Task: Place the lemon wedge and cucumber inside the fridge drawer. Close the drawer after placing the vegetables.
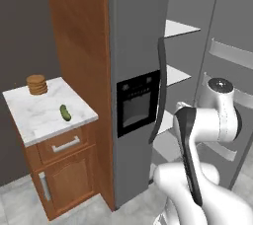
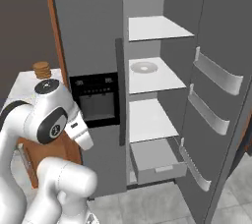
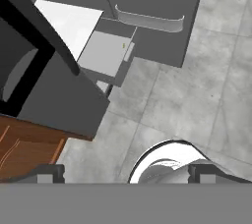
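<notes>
The cucumber lies on the marble desk left of the fridge, its long axis running roughly front to back, near the desk's front right edge. The claw hangs above desk height in front of the robot, facing the floor, so the cucumber sits well off to its left and lower. Its jaws stand wide apart, holding nothing. The fridge drawer is pulled open, with a tiny lemon wedge apparently inside.
</notes>
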